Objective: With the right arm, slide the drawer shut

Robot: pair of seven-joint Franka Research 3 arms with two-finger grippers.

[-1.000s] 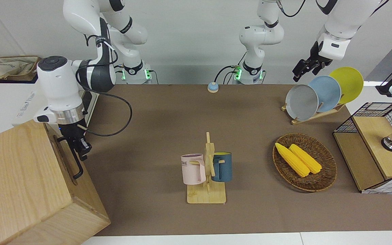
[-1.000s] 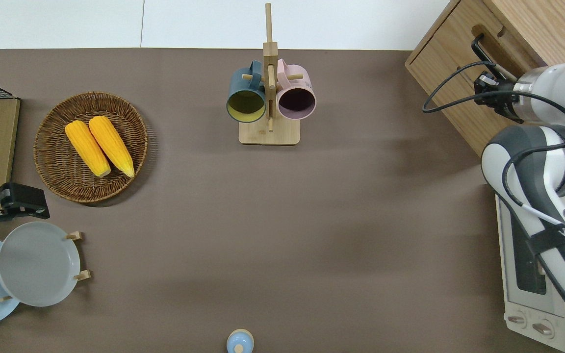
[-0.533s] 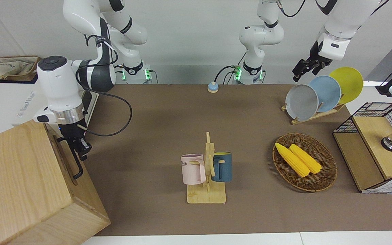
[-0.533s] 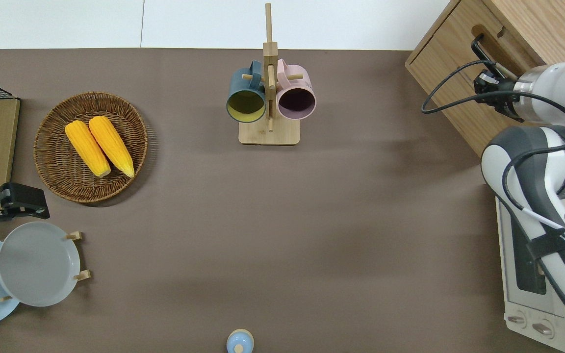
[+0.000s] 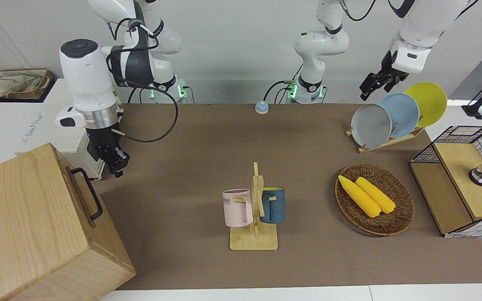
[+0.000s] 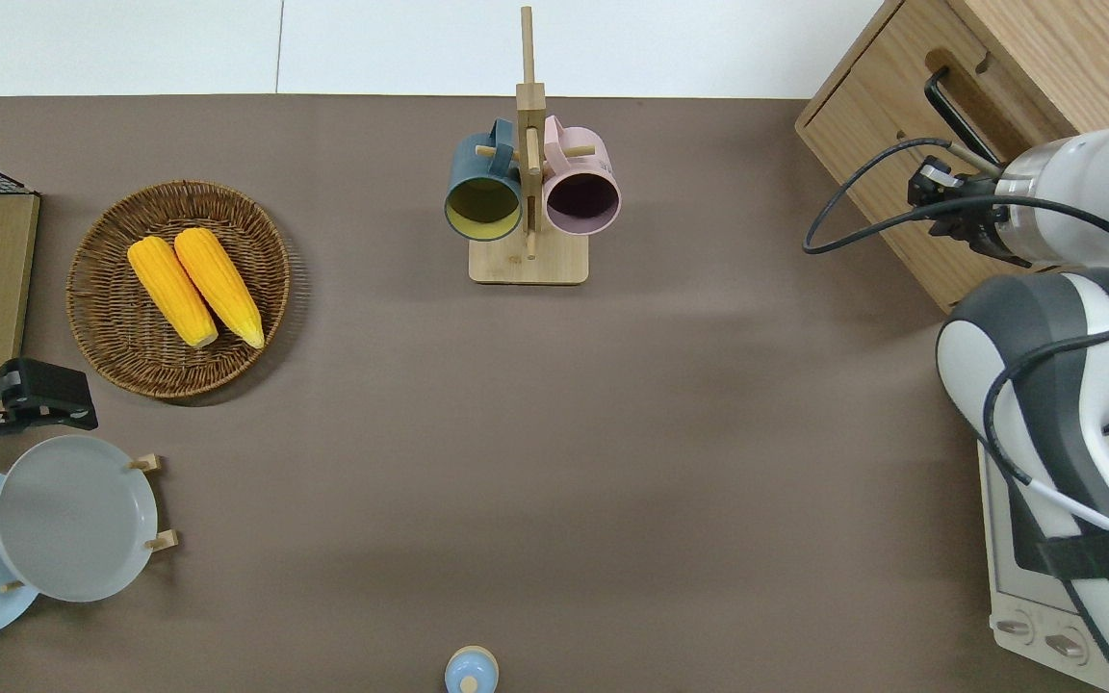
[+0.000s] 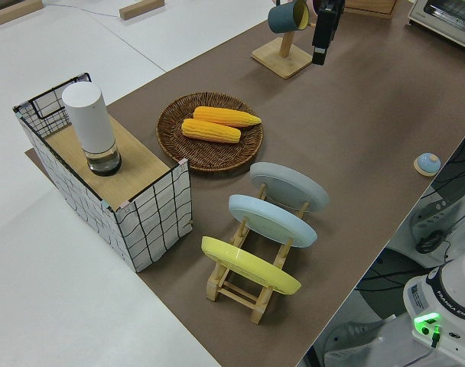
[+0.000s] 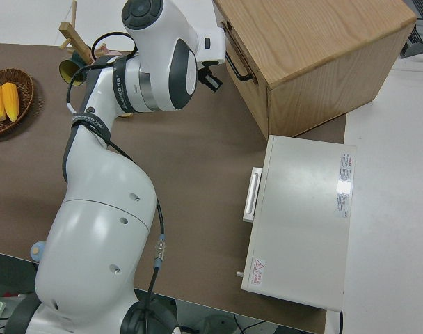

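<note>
The drawer [image 5: 78,198] sits pushed in, flush with the front of the pale wood box [image 5: 19,217] at the right arm's end of the table. Its black bar handle [image 5: 91,196] is free. The drawer also shows in the overhead view [image 6: 920,48] and the right side view [image 8: 243,49]. My right gripper [image 5: 117,167] hangs off the white right arm [image 5: 86,79], clear of the handle, over the foot of the box's front [image 6: 930,188] at its end nearer the robots. It holds nothing. The left arm is parked, with its gripper [image 5: 368,88] raised.
A white toaster oven [image 6: 1045,597] stands next to the box, nearer to the robots. A mug rack [image 5: 254,217] with two mugs stands mid-table. A basket of corn [image 5: 375,198], a plate rack [image 5: 391,117] and a wire-and-wood cabinet [image 5: 458,179] are at the left arm's end.
My right gripper has left the drawer handle, risen and drawn back toward the robots. The drawer stays flush in the box. The left arm has not moved.
</note>
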